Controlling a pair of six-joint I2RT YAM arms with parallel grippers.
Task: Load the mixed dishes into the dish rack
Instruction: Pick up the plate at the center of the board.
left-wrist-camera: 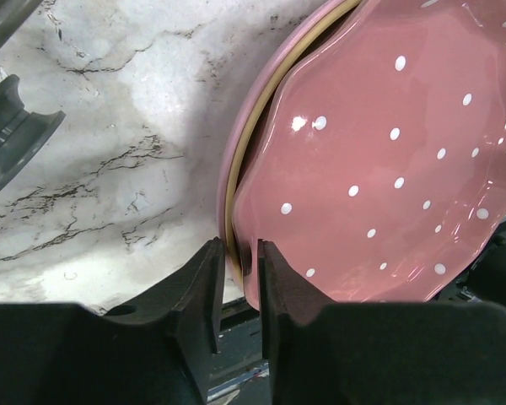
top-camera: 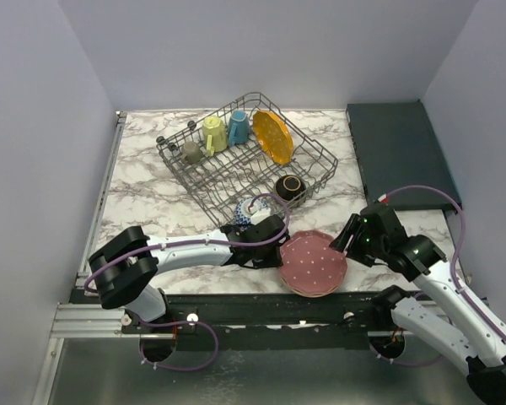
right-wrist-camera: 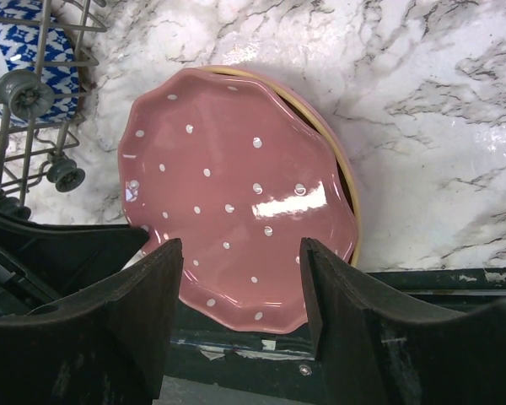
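A pink white-dotted plate lies at the table's near edge, stacked on a second plate with a tan inner rim. My left gripper is closing on the pink plate's left rim, which is tilted up off the lower plate. My right gripper is open and empty, just right of and above the plate. The dish rack holds an orange plate, blue mug, yellow-green mug, grey cup, dark brown bowl and blue-white bowl. No red-patterned bowl is in view.
A dark flat tray lies at the back right. The rack's near corner with its feet stands close to the plates' left side. The table's dark front rail runs just below the plates. Walls enclose the sides.
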